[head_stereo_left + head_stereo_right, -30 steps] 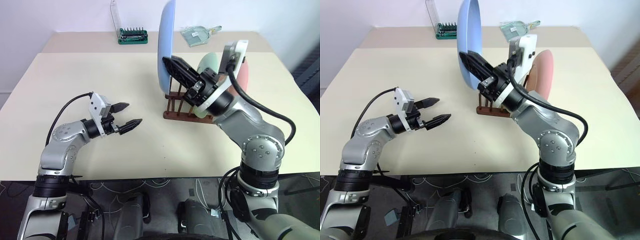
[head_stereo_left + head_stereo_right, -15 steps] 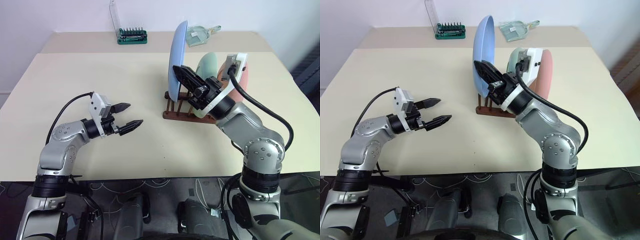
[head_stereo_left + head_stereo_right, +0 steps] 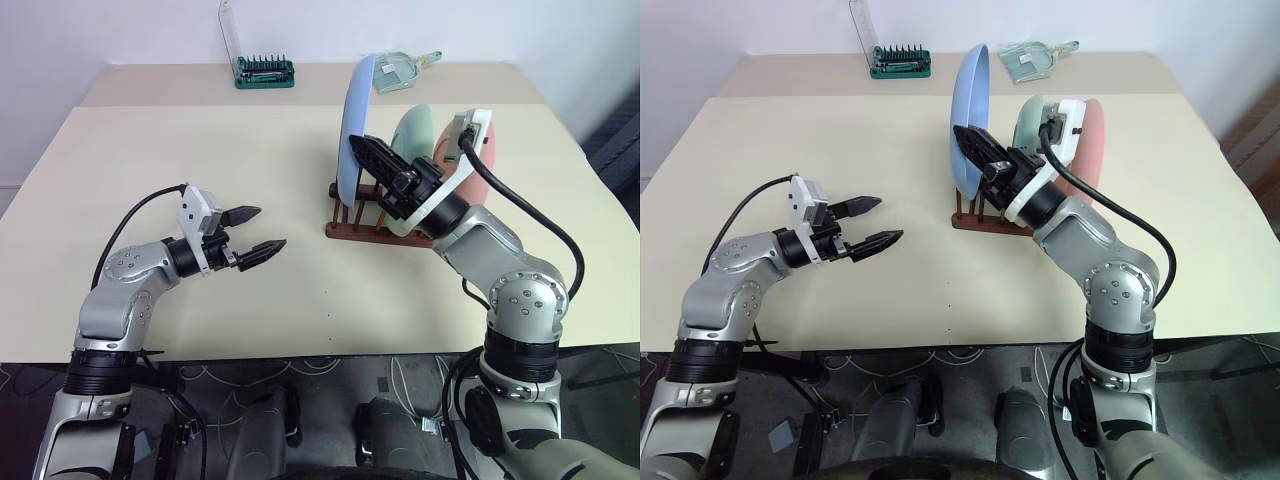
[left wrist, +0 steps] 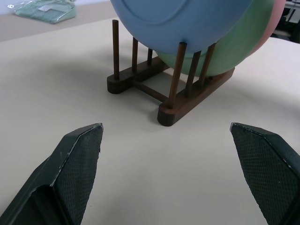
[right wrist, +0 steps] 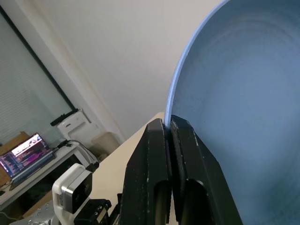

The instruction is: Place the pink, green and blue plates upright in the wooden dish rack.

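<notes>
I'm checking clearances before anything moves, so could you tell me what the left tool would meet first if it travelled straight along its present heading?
Most likely the wooden dish rack, whose near rail end sits roughly centred ahead of the open left tool; only bare table lies between them.

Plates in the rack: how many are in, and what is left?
Done: the green plate and pink plate stand upright in the wooden rack. In hand: the right gripper pinches the blue plate by its rim, its lower edge between the front pegs. Left: releasing it. The left gripper is open and holds nothing.
</notes>
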You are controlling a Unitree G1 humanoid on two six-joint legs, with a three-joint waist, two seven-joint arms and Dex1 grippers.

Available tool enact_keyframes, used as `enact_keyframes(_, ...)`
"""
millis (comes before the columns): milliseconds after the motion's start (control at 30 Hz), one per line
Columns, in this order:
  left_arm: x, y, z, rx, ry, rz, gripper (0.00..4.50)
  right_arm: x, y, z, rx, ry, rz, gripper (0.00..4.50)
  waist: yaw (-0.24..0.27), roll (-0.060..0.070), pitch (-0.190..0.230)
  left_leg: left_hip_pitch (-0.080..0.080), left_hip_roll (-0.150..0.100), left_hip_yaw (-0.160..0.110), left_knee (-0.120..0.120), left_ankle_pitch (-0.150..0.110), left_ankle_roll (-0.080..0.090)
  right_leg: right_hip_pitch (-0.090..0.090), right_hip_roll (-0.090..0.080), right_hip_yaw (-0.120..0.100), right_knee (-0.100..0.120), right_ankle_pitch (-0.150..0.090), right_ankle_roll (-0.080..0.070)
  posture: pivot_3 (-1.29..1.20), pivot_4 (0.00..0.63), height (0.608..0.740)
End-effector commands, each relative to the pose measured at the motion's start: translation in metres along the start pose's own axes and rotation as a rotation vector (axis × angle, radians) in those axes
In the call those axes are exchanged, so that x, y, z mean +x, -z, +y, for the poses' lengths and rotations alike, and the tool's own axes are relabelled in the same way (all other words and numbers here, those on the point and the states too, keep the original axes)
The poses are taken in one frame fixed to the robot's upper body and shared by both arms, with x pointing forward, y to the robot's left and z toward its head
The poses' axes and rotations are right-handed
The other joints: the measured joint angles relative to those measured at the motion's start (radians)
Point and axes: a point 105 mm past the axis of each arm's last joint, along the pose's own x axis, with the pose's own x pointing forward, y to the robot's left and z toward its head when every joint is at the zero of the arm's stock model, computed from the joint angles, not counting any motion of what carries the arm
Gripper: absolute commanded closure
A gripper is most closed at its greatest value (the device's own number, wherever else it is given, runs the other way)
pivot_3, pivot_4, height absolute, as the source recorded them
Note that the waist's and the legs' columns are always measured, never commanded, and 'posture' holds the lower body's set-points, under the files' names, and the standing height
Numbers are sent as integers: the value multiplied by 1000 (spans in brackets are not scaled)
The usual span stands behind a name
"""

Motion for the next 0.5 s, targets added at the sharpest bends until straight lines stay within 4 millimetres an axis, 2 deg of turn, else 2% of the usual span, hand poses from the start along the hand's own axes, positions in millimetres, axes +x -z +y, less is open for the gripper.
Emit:
enact_keyframes(33, -1, -12, -2, 47, 5, -32, 0, -1, -8, 1, 3, -11, -18, 4472, 0, 0, 0, 0, 0, 0, 0, 0, 0, 0, 0, 0, 0, 0, 0, 0, 150, 736)
enact_keyframes(100, 0, -12, -1, 48, 4, -32, 0, -1, -7, 0, 4, -11, -13, 4472, 0, 0, 0, 0, 0, 0, 0, 0, 0, 0, 0, 0, 0, 0, 0, 0, 150, 736)
enact_keyframes(133, 0, -12, -1, 48, 4, -33, 0, -1, -7, 0, 4, -11, -12, 4208, 0, 0, 0, 0, 0, 0, 0, 0, 0, 0, 0, 0, 0, 0, 0, 0, 150, 736)
enact_keyframes(200, 0, -12, -1, 49, 3, -33, 0, -1, -6, -3, 4, -4, -9, 3565, 0, 0, 0, 0, 0, 0, 0, 0, 0, 0, 0, 0, 0, 0, 0, 0, 150, 736)
enact_keyframes(433, 0, -11, -2, 49, 2, -34, 0, -1, -8, -7, -15, 11, -10, 68, 0, 0, 0, 0, 0, 0, 0, 0, 0, 0, 0, 0, 0, 0, 0, 0, 150, 736)
enact_keyframes(500, 0, -11, -2, 48, 1, -33, 0, -1, -8, -6, -22, 11, -9, 68, 0, 0, 0, 0, 0, 0, 0, 0, 0, 0, 0, 0, 0, 0, 0, 0, 150, 736)
